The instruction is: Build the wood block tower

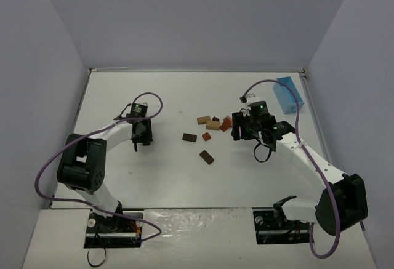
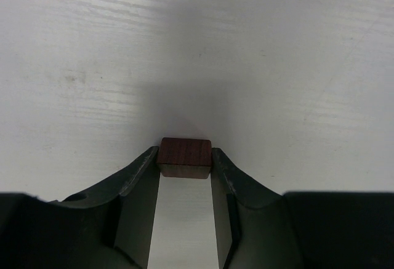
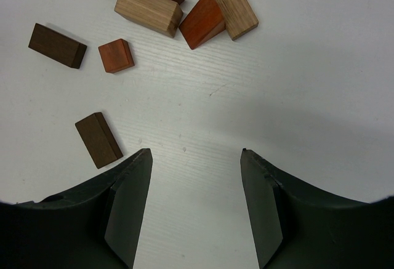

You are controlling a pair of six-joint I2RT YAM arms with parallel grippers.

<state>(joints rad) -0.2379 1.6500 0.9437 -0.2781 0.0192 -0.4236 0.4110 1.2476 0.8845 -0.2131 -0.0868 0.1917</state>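
Loose wood blocks lie mid-table: three tan ones (image 1: 208, 122), a reddish wedge (image 1: 226, 123), a small reddish cube (image 1: 206, 136) and three dark brown cuboids (image 1: 189, 137) (image 1: 207, 157). No stacked tower shows. My left gripper (image 1: 143, 138) is shut on a dark reddish-brown block (image 2: 184, 156) held between its fingertips, low over bare table left of the pile. My right gripper (image 3: 196, 155) is open and empty, just right of the pile (image 1: 241, 130). Its view shows the wedge (image 3: 202, 20), a tan block (image 3: 148, 9), the cube (image 3: 116, 55) and a dark cuboid (image 3: 98, 140) beside its left finger.
A light blue box (image 1: 289, 95) stands at the far right by the wall. White walls enclose the table (image 1: 184, 96) on three sides. The arms' bases and purple cables (image 1: 55, 158) sit at the near edge.
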